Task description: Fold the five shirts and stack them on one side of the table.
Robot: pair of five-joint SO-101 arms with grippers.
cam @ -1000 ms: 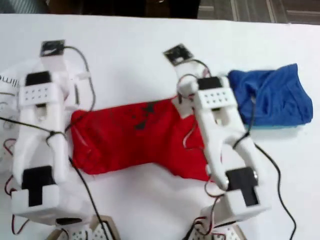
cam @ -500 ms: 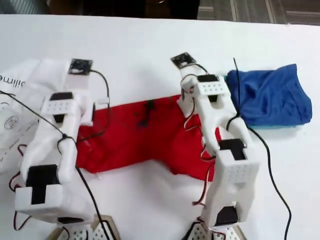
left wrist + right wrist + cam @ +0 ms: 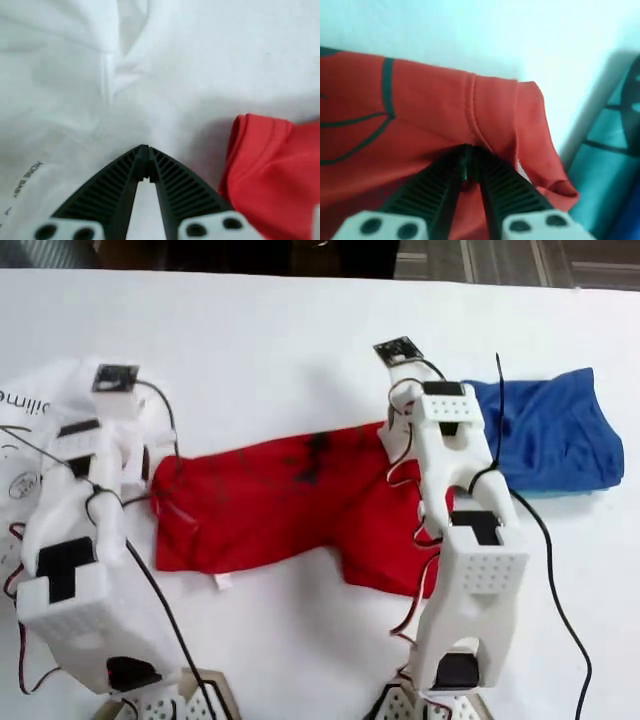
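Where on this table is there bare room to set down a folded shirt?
The widest bare stretch of table lies on the far side, beyond the red shirt. A smaller patch lies at the near edge, between the left arm and right arm. The row of white shirt, red shirt and blue shirt is crowded.

The white table [image 3: 300, 330] in front of me carries the laundry. A red shirt [image 3: 270, 505] lies rumpled across its middle. On my right a folded blue shirt [image 3: 555, 430] sits close beside it, on a teal cloth [image 3: 560, 494] whose edge peeks out beneath. On my left a crumpled white shirt [image 3: 30, 440] lies at the table's edge.
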